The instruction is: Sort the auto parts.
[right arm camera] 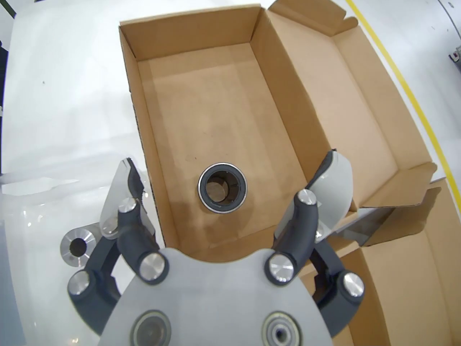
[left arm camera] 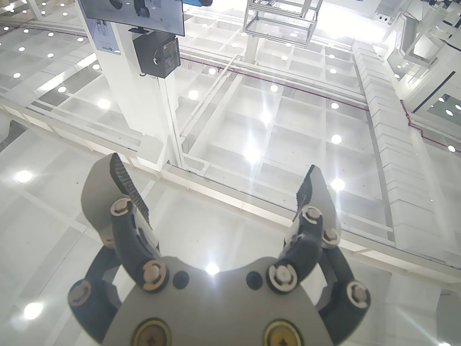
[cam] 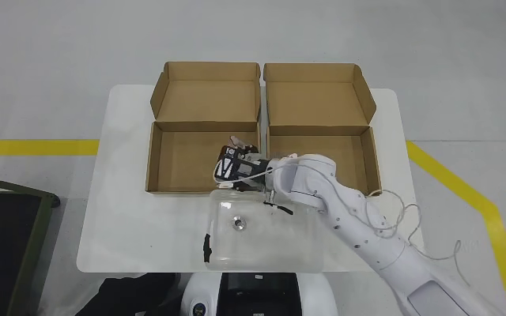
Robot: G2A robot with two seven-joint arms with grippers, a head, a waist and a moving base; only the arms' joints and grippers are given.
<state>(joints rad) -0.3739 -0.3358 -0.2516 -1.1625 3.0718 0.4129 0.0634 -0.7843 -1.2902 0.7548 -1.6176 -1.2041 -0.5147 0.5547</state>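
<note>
My right gripper (right arm camera: 230, 162) hangs open over the near right end of the left cardboard box (right arm camera: 201, 102). A black ring-shaped bearing (right arm camera: 222, 188) lies flat on the box floor right below the spread fingers, apart from them. From the top view the right gripper (cam: 239, 152) covers that corner of the left box (cam: 182, 162) and hides the bearing. A silver flanged metal part (cam: 237, 224) (right arm camera: 77, 247) lies in the clear plastic bin (cam: 292, 245) at the table's front. My left gripper (left arm camera: 212, 185) is open with nothing in it and points up at the ceiling.
A second open cardboard box (cam: 320, 154) (right arm camera: 396, 271) stands right of the first, a narrow gap between their walls. Both boxes have lids folded back toward the far edge. The white table (cam: 118, 189) has bare room left of the boxes.
</note>
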